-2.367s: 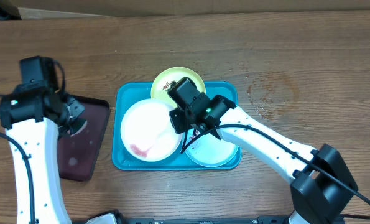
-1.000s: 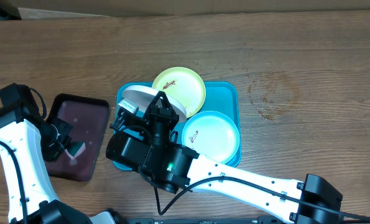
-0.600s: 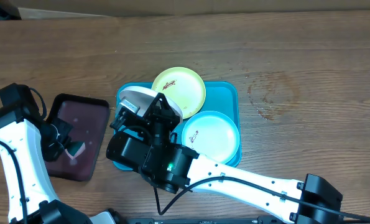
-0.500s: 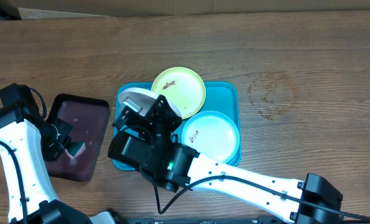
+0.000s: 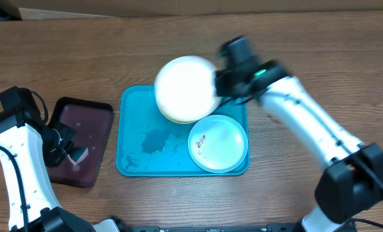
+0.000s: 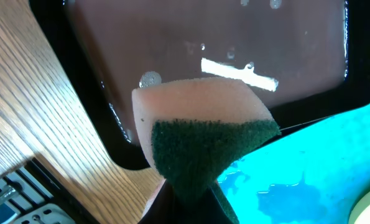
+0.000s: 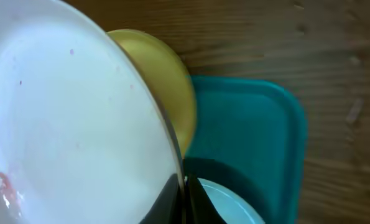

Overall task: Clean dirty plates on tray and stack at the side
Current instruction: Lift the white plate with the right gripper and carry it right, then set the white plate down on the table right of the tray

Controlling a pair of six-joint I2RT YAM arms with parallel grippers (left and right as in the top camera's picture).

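Swinging away from the near left side of the blue tray (image 5: pixel 134 125), the right arm is now reaching over the tray's far side, and the white plate (image 5: pixel 185 87) is going with it. The right hand (image 5: pixel 217 82) is pinching the white plate by its rim and holding it over the yellow-green plate (image 7: pixel 163 87), which is mostly hiding under it. The left hand (image 5: pixel 72 153) is squeezing a sponge (image 6: pixel 203 118) over the dark red tray (image 5: pixel 91 125) near the left edge of the surface (image 5: pixel 82 58).

Not much looks done yet, I think. A red smear is showing on the white plate in the right wrist view. The teal-rimmed plate (image 5: pixel 218 143) is lying in the blue tray's near right corner with a small red mark on it. No plates are sitting stacked at the side. The blue tray is sitting in the middle of the surface, with water (image 5: pixel 154 140) pooling on its bare left part.
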